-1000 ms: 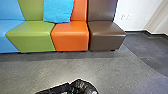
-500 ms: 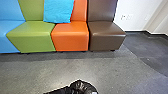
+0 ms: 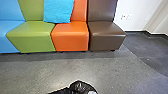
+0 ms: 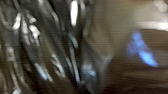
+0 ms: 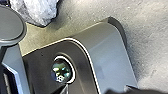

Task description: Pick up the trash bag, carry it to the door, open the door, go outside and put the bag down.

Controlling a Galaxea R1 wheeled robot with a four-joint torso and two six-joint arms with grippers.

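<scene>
Our bag (image 3: 82, 87), bottom middle of the frame
We can't tell if our grippers are open or closed. If the bag rubs our base (image 5: 107, 45) as we roll, it could rip.

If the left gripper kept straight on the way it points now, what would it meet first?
Most likely the black trash bag, judging by the shiny folds in the left wrist view, though how near they are is unclear.
</scene>
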